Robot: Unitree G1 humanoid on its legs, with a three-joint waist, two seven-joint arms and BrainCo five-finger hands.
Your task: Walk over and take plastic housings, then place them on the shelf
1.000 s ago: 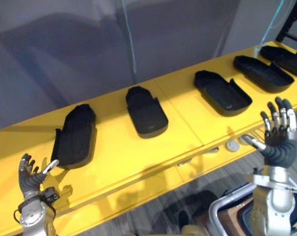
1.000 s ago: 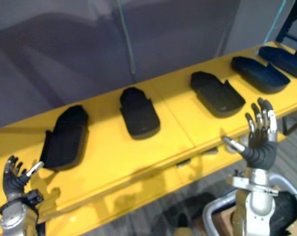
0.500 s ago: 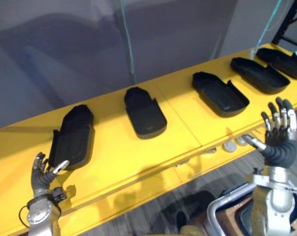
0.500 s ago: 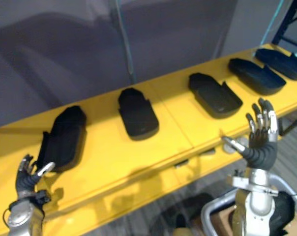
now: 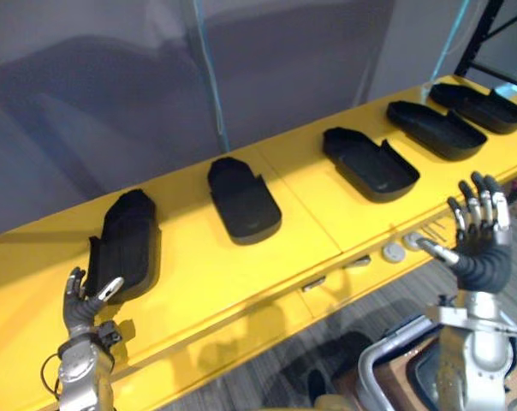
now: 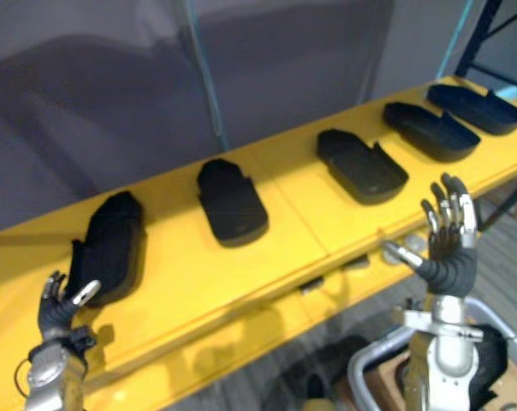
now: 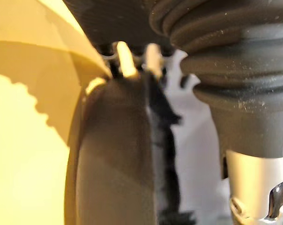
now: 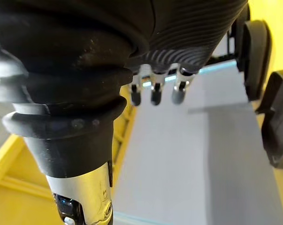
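Left hand (image 5: 80,304), fingers loose and empty beside the leftmost black moulded plastic housing (image 5: 126,244), could shove it away if misaimed.

Long yellow bench (image 5: 310,218), five black plastic housings (image 5: 243,199) lying in a row

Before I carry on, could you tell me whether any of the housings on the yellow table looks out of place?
The leftmost housing, by the left hand, lies flat like the other four, hollow side up. Nothing stands out.
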